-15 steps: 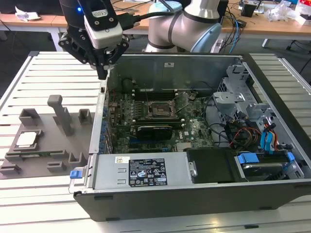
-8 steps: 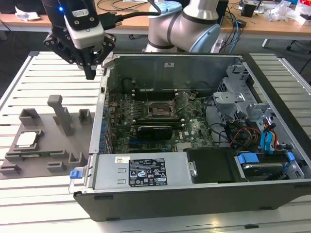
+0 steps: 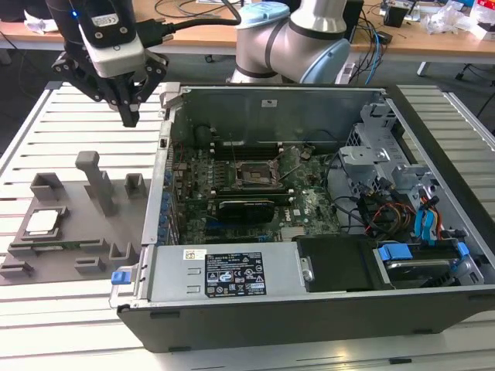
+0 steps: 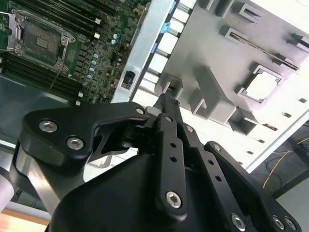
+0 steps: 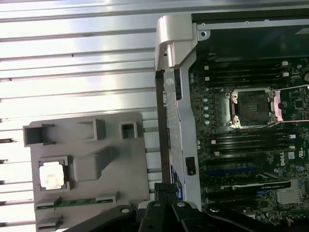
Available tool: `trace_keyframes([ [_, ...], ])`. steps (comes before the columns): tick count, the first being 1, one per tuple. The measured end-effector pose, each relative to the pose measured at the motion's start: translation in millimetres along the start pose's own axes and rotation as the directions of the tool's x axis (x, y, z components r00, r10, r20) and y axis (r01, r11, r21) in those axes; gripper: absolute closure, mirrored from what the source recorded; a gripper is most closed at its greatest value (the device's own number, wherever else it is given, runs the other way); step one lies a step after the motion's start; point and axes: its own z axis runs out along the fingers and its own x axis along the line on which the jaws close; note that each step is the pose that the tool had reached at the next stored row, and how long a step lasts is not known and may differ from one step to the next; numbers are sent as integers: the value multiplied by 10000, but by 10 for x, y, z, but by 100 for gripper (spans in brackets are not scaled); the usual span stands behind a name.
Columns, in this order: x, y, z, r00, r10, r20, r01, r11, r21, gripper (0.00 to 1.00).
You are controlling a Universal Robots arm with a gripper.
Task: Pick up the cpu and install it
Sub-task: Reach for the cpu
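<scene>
The cpu (image 3: 42,222), a silvery square chip, lies flat in a recess of the grey plastic tray (image 3: 81,228) at the exterior view's left. It also shows in both wrist views, cpu (image 4: 263,87) and cpu (image 5: 50,175). My gripper (image 3: 130,116) hangs high above the table's back left, between the tray and the open computer case (image 3: 232,325). Its black fingers (image 4: 164,108) are closed together with nothing between them. The motherboard socket (image 3: 255,176) sits open and bare inside the case, seen also as socket (image 5: 252,107) and socket (image 4: 41,41).
The tray carries several upright holders (image 3: 99,182) beside the cpu. The case's metal side wall (image 5: 169,96) stands between tray and motherboard. Cables and a drive cage (image 3: 402,201) crowd the case's right side. A slatted metal table (image 3: 85,108) lies underneath.
</scene>
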Motion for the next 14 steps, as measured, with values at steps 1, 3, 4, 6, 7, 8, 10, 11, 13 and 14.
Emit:
trace_keyframes([
  [1, 11, -1, 0, 10000, 0, 0, 0, 10000, 0, 89],
  [3, 41, -3, -1, 10000, 0, 0, 0, 10000, 0, 89],
  [4, 67, -5, -1, 10000, 0, 0, 0, 10000, 0, 89],
  [6, 117, -9, -3, 10000, 0, 0, 0, 10000, 0, 89],
  [7, 138, -10, -4, 10000, 0, 0, 0, 10000, 1, 89],
  [8, 157, -12, -4, 10000, 0, 0, 0, 10000, 0, 89],
  [10, 202, -15, -5, 10000, -1, 0, 1, 10000, 1, 89],
  [11, 229, -17, -6, 10000, 1, 0, -1, 10000, 0, 89],
  [13, 257, -19, -6, 10000, 0, 0, 0, 10000, 0, 89],
  [14, 267, -20, -6, 10000, 1, 0, -1, 10000, 0, 89],
])
